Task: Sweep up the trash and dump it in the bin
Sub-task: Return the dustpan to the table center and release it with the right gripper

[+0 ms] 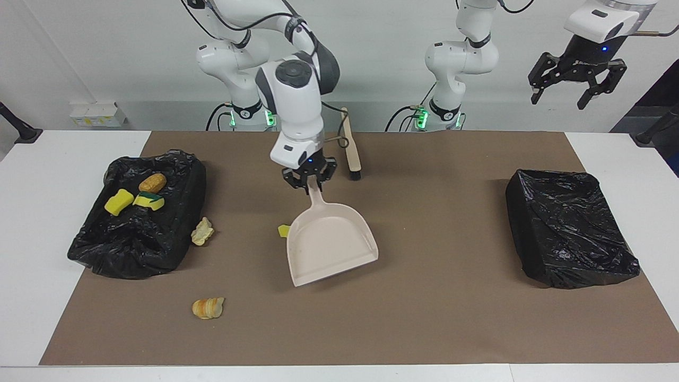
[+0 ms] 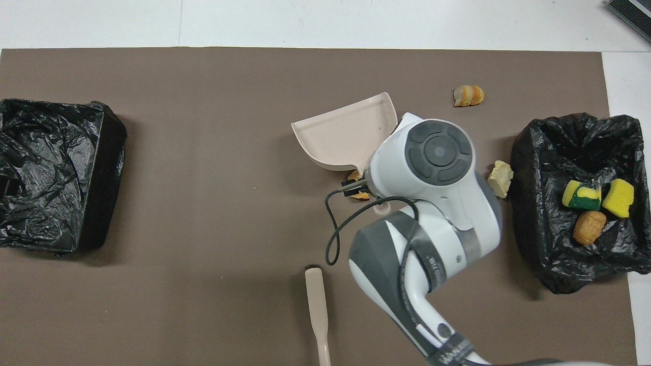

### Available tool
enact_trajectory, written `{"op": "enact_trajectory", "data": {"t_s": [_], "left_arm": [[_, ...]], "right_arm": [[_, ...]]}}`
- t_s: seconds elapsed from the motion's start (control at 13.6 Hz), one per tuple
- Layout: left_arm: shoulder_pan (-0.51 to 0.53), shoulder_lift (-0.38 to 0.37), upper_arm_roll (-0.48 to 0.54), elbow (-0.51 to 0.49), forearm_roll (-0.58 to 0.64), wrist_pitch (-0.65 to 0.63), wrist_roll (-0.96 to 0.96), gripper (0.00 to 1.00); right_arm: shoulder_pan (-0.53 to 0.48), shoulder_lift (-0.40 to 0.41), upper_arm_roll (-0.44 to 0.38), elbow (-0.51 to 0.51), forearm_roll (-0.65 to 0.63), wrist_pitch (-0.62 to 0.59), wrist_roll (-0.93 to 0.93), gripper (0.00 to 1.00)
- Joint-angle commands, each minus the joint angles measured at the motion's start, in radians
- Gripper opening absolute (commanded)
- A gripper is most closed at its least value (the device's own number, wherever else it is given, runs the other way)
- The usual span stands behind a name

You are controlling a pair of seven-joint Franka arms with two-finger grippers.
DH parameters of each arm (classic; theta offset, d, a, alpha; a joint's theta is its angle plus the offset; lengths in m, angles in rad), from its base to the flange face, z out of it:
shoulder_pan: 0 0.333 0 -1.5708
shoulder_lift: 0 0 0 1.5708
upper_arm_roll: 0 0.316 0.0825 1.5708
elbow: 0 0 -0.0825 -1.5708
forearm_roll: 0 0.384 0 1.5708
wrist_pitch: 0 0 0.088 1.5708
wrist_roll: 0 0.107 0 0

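I have the right gripper (image 1: 309, 183) over the middle of the mat (image 1: 435, 318), its fingers clamped on the handle of the dustpan (image 1: 330, 245), which hangs tilted with its open edge low. The left gripper (image 1: 577, 85) waits high off the left arm's end of the table, fingers apart.

The trash is split. Three bits already lie in the bin (image 1: 95, 249) at the right arm's end: two sponges (image 1: 119, 201) and a bread lump (image 1: 152, 183). Loose on the mat are a pale lump (image 1: 202, 232) just beside that bin, a bread slice (image 1: 208, 307) farther out from the robots, and a yellow sponge chunk (image 1: 283, 231) peeking from beside the pan. An orange bit (image 2: 360, 193) shows under the wrist from above.

To do this well, I judge I should set the pan's edge flat on the mat, mouth facing the loose bits. The brush (image 1: 350, 146) lies untouched near the robots; the left arm needs it next. A tilted edge would let pieces slip under.
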Motion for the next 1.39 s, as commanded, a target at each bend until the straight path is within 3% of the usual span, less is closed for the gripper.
{"op": "enact_trajectory", "data": {"t_s": [0.0, 0.29, 0.51, 0.59, 0.66, 0.88, 1.32], "left_arm": [[0.013, -0.006, -0.007, 0.003, 0.006, -0.017, 0.004, 1.0], [0.013, -0.006, -0.007, 0.003, 0.006, -0.017, 0.004, 1.0], [0.013, -0.006, -0.007, 0.003, 0.006, -0.017, 0.004, 1.0], [0.013, -0.007, -0.007, 0.003, 0.006, -0.017, 0.004, 1.0], [0.013, -0.006, -0.007, 0.003, 0.006, -0.017, 0.004, 1.0], [0.013, -0.006, -0.007, 0.003, 0.006, -0.017, 0.004, 1.0], [0.013, -0.006, -0.007, 0.003, 0.006, -0.017, 0.004, 1.0]], "right_arm": [[0.052, 0.072, -0.005, 0.058, 0.022, 0.046, 0.116, 0.0], [0.145, 0.204, -0.008, 0.127, 0.004, 0.141, 0.305, 0.0], [0.155, 0.247, -0.005, 0.129, -0.01, 0.229, 0.399, 0.0], [0.162, 0.244, -0.007, 0.124, -0.012, 0.212, 0.424, 0.09], [0.167, 0.244, -0.007, 0.121, -0.015, 0.207, 0.426, 0.99], [0.166, 0.234, -0.005, 0.126, -0.059, 0.168, 0.394, 1.0], [0.123, 0.107, -0.003, 0.124, -0.038, 0.001, 0.25, 1.0]]}}
